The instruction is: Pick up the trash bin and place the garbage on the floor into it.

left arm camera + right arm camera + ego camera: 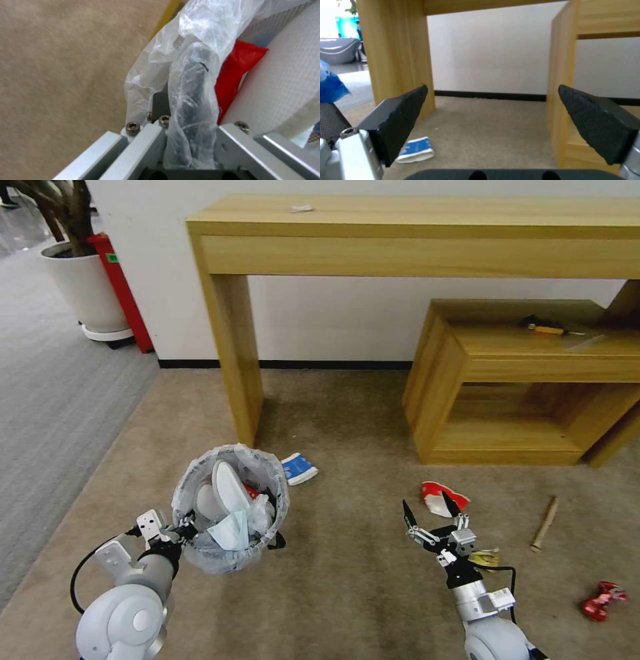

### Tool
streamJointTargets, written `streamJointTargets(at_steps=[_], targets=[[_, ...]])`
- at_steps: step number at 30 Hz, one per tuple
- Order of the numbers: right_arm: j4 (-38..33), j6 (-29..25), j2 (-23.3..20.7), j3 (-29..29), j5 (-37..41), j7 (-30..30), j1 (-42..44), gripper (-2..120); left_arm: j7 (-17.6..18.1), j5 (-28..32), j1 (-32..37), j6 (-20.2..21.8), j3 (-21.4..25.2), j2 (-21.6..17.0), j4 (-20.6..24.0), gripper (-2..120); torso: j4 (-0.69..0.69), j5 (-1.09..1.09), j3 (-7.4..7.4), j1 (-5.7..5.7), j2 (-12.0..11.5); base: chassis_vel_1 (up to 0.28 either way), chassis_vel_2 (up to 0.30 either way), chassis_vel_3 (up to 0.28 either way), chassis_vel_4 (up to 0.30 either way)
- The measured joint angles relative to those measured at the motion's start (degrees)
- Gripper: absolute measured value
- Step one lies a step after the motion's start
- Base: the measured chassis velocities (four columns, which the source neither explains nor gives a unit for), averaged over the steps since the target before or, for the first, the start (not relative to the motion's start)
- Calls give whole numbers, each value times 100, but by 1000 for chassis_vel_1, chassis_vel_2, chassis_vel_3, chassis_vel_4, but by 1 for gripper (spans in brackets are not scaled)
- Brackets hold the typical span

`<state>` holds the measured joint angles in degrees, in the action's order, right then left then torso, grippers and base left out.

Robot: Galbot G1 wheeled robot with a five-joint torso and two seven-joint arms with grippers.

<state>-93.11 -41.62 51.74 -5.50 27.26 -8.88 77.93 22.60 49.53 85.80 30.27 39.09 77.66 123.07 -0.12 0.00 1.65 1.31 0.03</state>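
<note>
Bin (230, 507) hangs off the floor (347, 580) in the left tool (181, 532), which is clamped on the near rim, pinching the plastic liner (186, 100) against the black wall. Gripping the rim leaves the mouth facing up and free for dropping things in, and the bin sits on the robot's left, away from most of the loose litter. Inside it already lie a white slipper (227, 488), a blue mask (230, 530), a crumpled clear plastic bag and a red wrapper (233, 75) pressed beside the liner.

The right tool (430, 513) is empty with its pads (403, 117) spread wide, held well above the floor and pointing forward, just short of the red-white cup (441, 497). That posture looks like readiness to close on litter, probably the cup.

More garbage remains on the floor: a blue-white carton (298, 468) just beside the bin near the table leg (233, 353), a yellowish scrap (485, 558) next to the right arm, a wooden stick (545, 523) farther right, and a crushed red can (602, 600) at the far right. The job seems about half done, judged from how much is in the bin.
</note>
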Motion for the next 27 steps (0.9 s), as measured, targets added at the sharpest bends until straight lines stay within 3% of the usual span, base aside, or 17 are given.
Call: streamJointTargets(at_steps=[21, 27], targets=[[104, -142, 75, 38, -234, 49, 133, 100, 4, -10, 46, -3, 57, -3, 1, 0, 1, 2, 0, 0, 0, -119, -127, 128, 118], [355, -128, 69, 31, -750, -226, 229, 100, -13, -15, 105, -7, 117, 8, 6, 0, 1, 0, 0, 0, 0, -26, -15, 18, 22]])
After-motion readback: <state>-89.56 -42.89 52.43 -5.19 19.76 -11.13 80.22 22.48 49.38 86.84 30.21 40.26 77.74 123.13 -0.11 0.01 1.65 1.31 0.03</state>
